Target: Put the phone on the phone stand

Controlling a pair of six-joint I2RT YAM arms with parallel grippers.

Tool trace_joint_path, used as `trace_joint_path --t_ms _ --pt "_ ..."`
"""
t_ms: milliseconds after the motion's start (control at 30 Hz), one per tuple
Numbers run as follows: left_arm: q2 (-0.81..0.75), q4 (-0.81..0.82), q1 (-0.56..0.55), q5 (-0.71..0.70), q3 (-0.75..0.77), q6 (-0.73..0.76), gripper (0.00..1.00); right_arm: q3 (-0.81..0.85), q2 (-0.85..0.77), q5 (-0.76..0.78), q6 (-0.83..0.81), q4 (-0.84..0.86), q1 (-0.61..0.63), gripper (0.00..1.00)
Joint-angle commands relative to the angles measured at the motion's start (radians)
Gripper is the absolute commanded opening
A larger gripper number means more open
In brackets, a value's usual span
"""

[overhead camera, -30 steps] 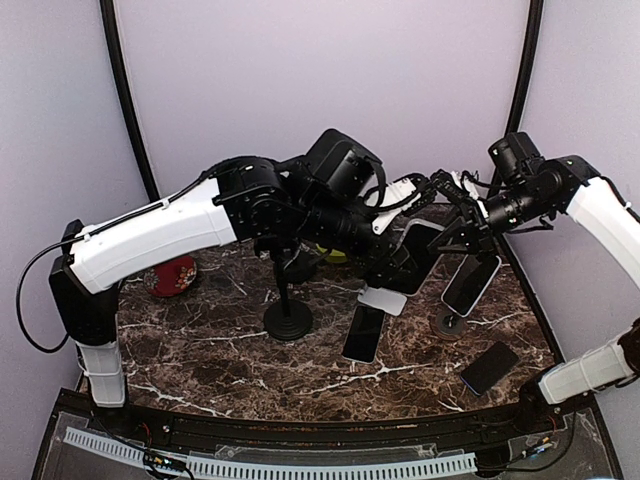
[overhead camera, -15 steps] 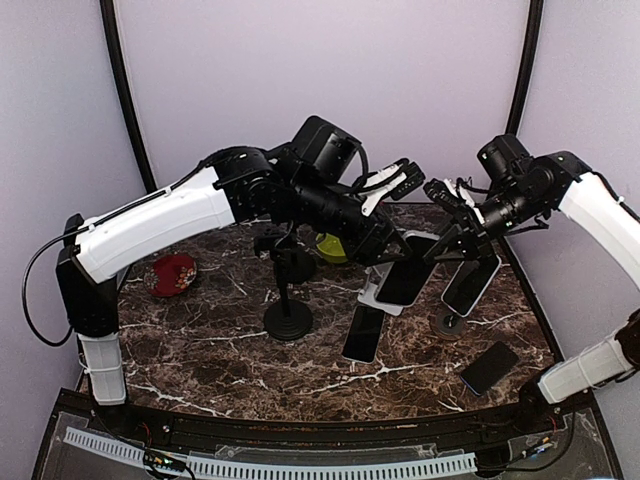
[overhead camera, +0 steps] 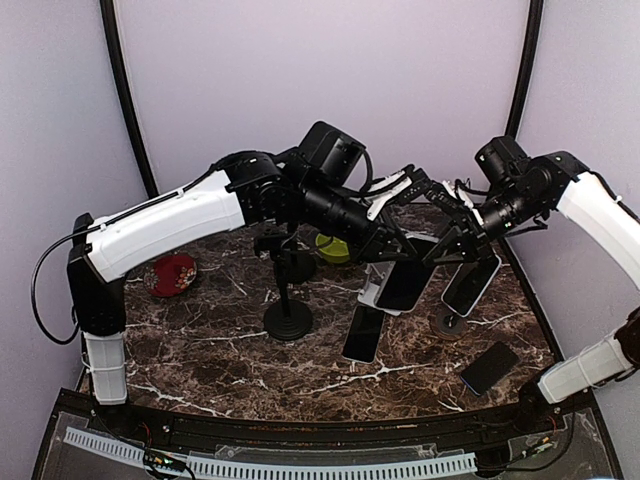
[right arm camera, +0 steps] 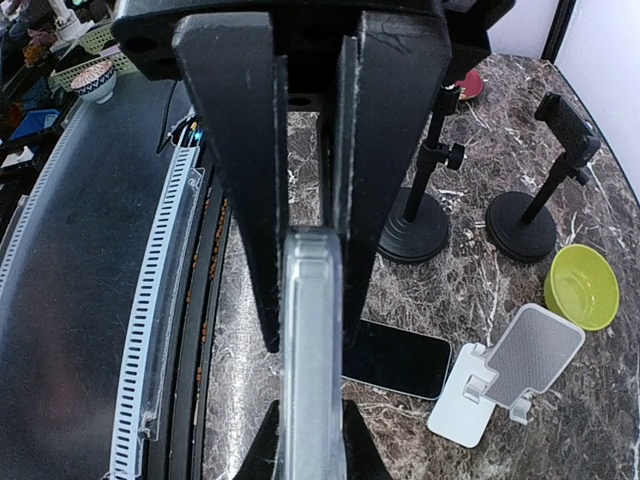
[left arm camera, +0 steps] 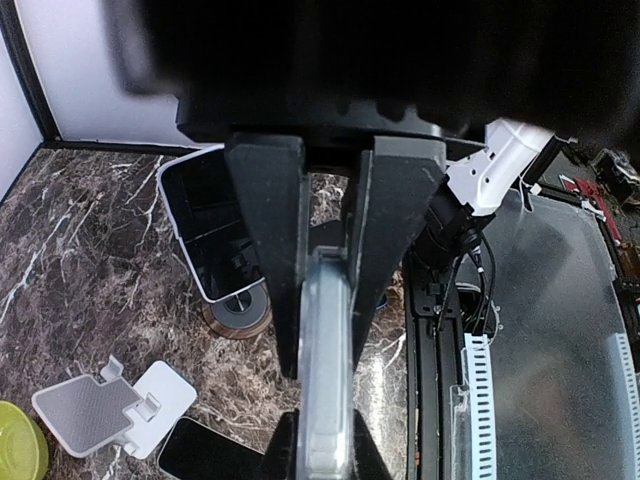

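Hanging edge-on above open tabletop [overhead camera: 200, 340], phone [overhead camera: 405, 288] pinched by both L gripper [left arm camera: 327, 335] & R gripper [right arm camera: 312, 320].

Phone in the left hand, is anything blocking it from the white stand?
Nothing visible does. The left hand grips its phone above the table, and the white stand sits bare nearby. Another phone lies flat beside the stand, not on it.

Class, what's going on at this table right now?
Both arms hold one clear-cased phone in the air: the left pincer and the right pincer are each shut on its edge. It is not on a stand yet. The white folding stand sits below, empty; another phone rests on a round-based stand.
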Motion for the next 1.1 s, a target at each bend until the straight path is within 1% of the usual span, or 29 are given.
trace_joint_path --t_ms 0,33,67,100,133,167,233,300,400,500,633,700,833,933,1067 --pt "0.007 0.018 0.007 0.051 0.021 -0.005 0.02 0.021 -0.008 -0.047 0.011 0.052 0.007 0.02" --pt "0.008 0.021 0.008 0.052 0.02 -0.005 0.0 0.024 -0.009 -0.054 0.013 0.046 0.007 0.17" --pt "0.008 0.024 0.009 0.054 0.018 -0.005 0.0 0.029 -0.009 -0.056 0.015 0.035 0.005 0.39" --pt "0.008 0.026 0.011 0.057 0.017 -0.005 0.0 0.032 -0.011 -0.056 0.007 0.02 0.0 0.53" --pt "0.008 0.029 0.014 0.059 0.015 -0.008 0.0 0.034 -0.014 -0.056 -0.008 0.004 -0.007 0.6" --pt "0.008 0.031 0.015 0.06 0.014 -0.014 0.0 0.034 -0.02 -0.056 -0.014 -0.002 -0.02 0.66" --pt "0.008 0.039 0.018 0.067 0.009 -0.023 0.0 0.024 -0.04 -0.065 -0.014 0.008 -0.063 0.72" --pt "0.006 0.051 0.02 0.05 0.005 -0.031 0.0 -0.007 -0.067 -0.076 0.021 0.071 -0.128 0.77" --pt "0.008 0.097 0.022 -0.021 -0.009 -0.048 0.0 -0.108 -0.122 -0.064 0.197 0.281 -0.235 0.87" --pt "0.011 0.187 0.025 -0.146 -0.043 -0.091 0.0 -0.201 -0.141 -0.032 0.352 0.456 -0.318 0.97" --pt "0.029 0.325 0.026 -0.317 -0.083 -0.133 0.0 -0.334 -0.152 -0.059 0.521 0.674 -0.429 1.0" --pt "0.04 0.388 0.029 -0.383 -0.097 -0.15 0.0 -0.398 -0.161 -0.061 0.572 0.764 -0.456 1.0" --pt "0.063 0.5 0.034 -0.495 -0.123 -0.186 0.0 -0.446 -0.175 -0.005 0.559 0.804 -0.469 1.0" --pt "0.072 0.58 0.04 -0.543 -0.15 -0.226 0.0 -0.486 -0.182 0.015 0.547 0.822 -0.469 1.0" --pt "0.072 0.678 0.046 -0.617 -0.204 -0.291 0.0 -0.495 -0.186 0.002 0.516 0.806 -0.469 1.0"
